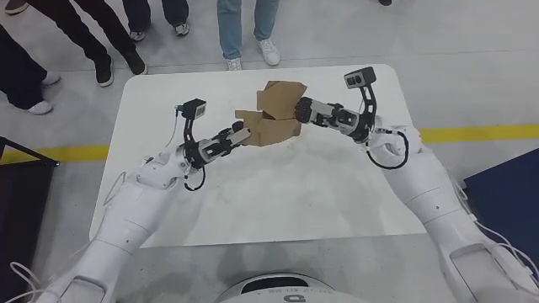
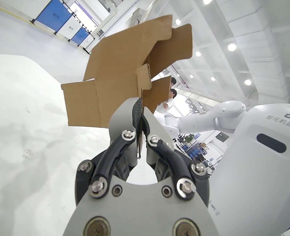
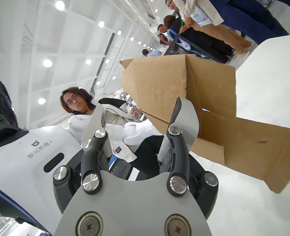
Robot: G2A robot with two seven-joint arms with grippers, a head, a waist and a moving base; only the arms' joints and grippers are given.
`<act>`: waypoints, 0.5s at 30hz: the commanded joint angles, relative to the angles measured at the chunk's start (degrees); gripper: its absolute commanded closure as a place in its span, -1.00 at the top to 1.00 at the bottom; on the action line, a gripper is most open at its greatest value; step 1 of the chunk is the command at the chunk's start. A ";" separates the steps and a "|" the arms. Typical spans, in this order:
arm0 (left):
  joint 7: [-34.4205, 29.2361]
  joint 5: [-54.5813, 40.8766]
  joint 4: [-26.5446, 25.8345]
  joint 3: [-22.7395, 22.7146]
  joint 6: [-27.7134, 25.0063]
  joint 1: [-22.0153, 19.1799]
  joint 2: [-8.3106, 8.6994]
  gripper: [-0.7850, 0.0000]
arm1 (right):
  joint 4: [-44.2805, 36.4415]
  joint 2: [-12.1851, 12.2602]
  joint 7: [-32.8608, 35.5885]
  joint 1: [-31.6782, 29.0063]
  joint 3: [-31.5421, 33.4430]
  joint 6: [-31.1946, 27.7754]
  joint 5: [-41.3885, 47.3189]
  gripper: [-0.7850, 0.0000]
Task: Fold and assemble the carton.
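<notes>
Carton [image 1: 274, 114] (half-opened, flaps splaying) hanging over bench [image 1: 295, 210], between both arms. Left jaws pinching shut on one thin flap edge. Right jaws standing wide, gripping nothing, one finger [image 3: 184, 116] sitting just beside side panel. Judging cardboard light, stiffish, creasing easily, slipping little. Likely best taking hold along panel edge near fold line, avoiding floppy flap tips.

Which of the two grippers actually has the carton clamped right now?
The left gripper: it is pinched shut on an edge of the carton. The right gripper stands open beside it.
</notes>
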 commanded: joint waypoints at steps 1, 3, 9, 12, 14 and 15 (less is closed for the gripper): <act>-0.08 -0.40 0.31 0.37 0.09 -0.20 0.01 -1.00 | -0.04 -0.12 1.06 0.11 -0.07 1.12 1.97 0.22; -0.13 -0.55 0.50 0.69 0.13 -0.40 0.07 -1.00 | 1.59 -0.10 0.31 0.73 0.29 0.37 -0.46 0.27; -0.13 -1.12 -0.07 1.10 0.13 -0.48 0.44 -1.00 | 5.80 -0.66 -3.84 2.53 -0.91 -3.77 -9.17 0.43; -0.29 -1.52 -0.49 1.27 0.29 -0.52 0.65 -1.00 | 6.70 -1.11 -4.61 3.09 -2.04 -4.21 -10.43 0.44; -0.36 -1.76 -0.77 1.42 0.36 -0.51 0.78 -1.00 | 6.83 -1.57 -4.83 3.29 -3.02 -4.10 -9.31 0.42; -0.39 -1.81 -0.87 1.49 0.39 -0.51 0.84 -1.00 | 6.80 -1.75 -4.47 3.40 -3.34 -4.02 -8.28 0.39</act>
